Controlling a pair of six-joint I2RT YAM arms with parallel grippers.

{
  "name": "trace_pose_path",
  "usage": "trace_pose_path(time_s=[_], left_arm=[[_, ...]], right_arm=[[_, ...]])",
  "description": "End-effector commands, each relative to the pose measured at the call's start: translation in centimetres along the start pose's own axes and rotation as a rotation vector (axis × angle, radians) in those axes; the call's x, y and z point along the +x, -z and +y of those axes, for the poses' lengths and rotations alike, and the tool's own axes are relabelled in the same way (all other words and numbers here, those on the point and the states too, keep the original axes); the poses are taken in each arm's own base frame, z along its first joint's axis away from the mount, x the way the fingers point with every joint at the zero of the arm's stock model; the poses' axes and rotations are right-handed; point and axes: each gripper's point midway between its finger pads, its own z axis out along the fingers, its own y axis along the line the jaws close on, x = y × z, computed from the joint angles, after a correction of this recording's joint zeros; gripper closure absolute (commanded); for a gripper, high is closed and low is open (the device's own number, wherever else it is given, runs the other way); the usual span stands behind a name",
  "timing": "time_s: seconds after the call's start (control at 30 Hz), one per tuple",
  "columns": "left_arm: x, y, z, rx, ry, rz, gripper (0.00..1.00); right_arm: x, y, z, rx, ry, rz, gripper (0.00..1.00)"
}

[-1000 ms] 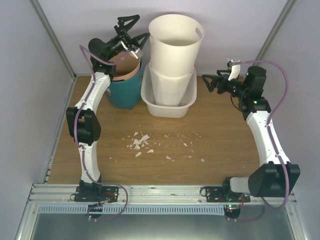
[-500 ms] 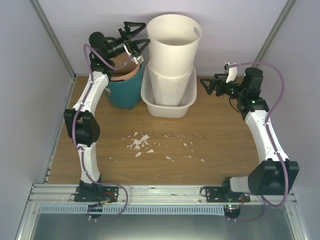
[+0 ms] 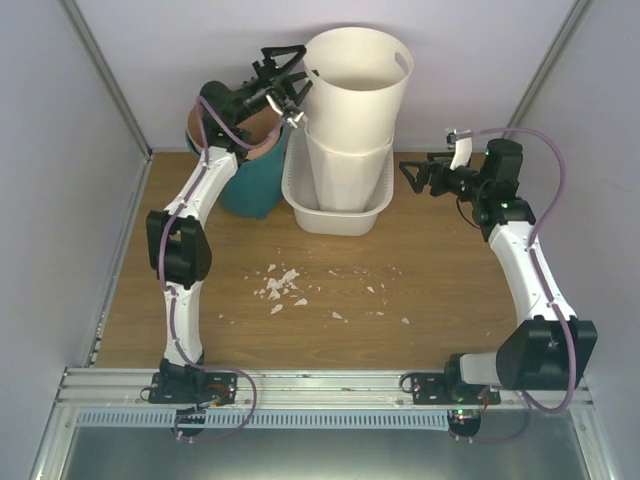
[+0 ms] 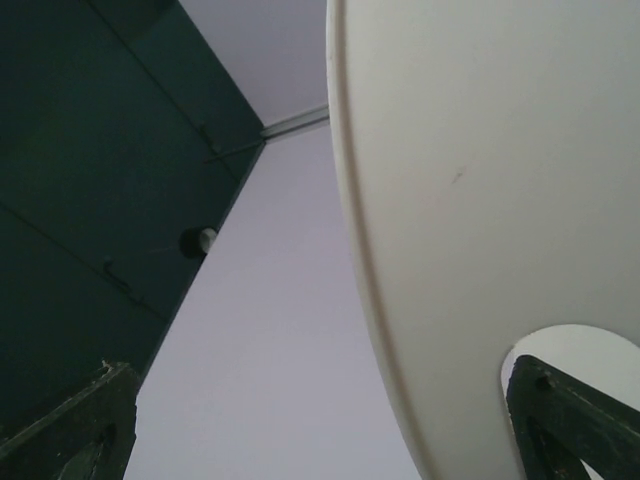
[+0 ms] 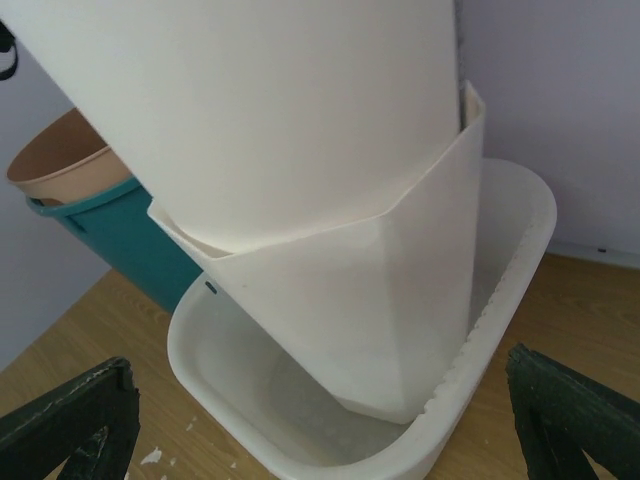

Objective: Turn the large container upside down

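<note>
Top external first: can see the large container (image 3: 338,222) parked right side up at the back middle of the table (image 3: 450,300), mouth up, not flipped. Has a tall octagonal white bin (image 3: 345,175) standing inside it, and a round white bin (image 3: 355,80) stuffed into that one, leaning a bit. Same stack from the right wrist, with the tub's wall (image 5: 300,455) low in front and the octagonal bin's (image 5: 380,300) base down on its floor.

Just left of the tub: teal bucket (image 3: 250,190) with a tan bucket (image 3: 252,140) nested in it.

Left gripper (image 3: 287,82) up high by the round bin's rim, jaws spread wide. Shows that bin's wall (image 4: 500,200) and its handle hole between them on the left wrist cam; can't tell if touching.

Right gripper (image 3: 406,175) hanging just right of the tub, apart from it, jaws spread too, nothing in them.

White crumbs (image 3: 283,285) scattered mid-table, nearer the arm bases.
</note>
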Motion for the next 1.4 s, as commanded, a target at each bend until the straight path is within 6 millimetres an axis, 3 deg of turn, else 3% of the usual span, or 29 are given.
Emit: trace_pose_path(time_s=[0.0,0.13,0.4,0.57,0.77,0.87,0.93,1.13,1.37], left_arm=[[-0.5,-1.7,0.3,-0.131,-0.03,0.029,0.01],[0.5,-1.9,2.2,-0.245,-0.053,0.093,0.01],[1.4,-0.4,7.0,-0.428,-0.068,0.193,0.01],[1.1,0.3,8.2,-0.482,-0.098,0.197,0.01],[0.2,0.2,9.4,-0.512,-0.15,0.162,0.01],[-0.3,0.2,10.1,-0.532,-0.163,0.161,0.01],[-0.7,0.2,10.3,-0.543,-0.172,0.157,0.01],[-2.3,0.2,11.2,-0.568,-0.188,0.14,0.01],[-3.6,0.9,11.1,-0.583,-0.199,0.14,0.01]], right_arm=[[0.4,0.0,0.1,0.004,-0.002,0.007,0.0],[0.3,0.0,0.1,0.008,-0.003,0.005,0.0],[0.1,0.5,-0.4,0.054,0.002,-0.022,0.0],[0.1,0.9,-0.4,0.073,0.012,-0.036,0.0],[1.7,0.4,-1.0,0.075,-0.028,-0.022,0.0],[0.7,0.3,-1.0,0.066,-0.082,-0.068,0.0],[-0.4,-0.8,0.7,0.026,-0.09,-0.102,0.0],[-3.3,-4.0,-0.1,0.063,-0.234,-0.102,0.0],[-3.3,-8.3,0.3,0.069,-0.285,-0.066,0.0]])
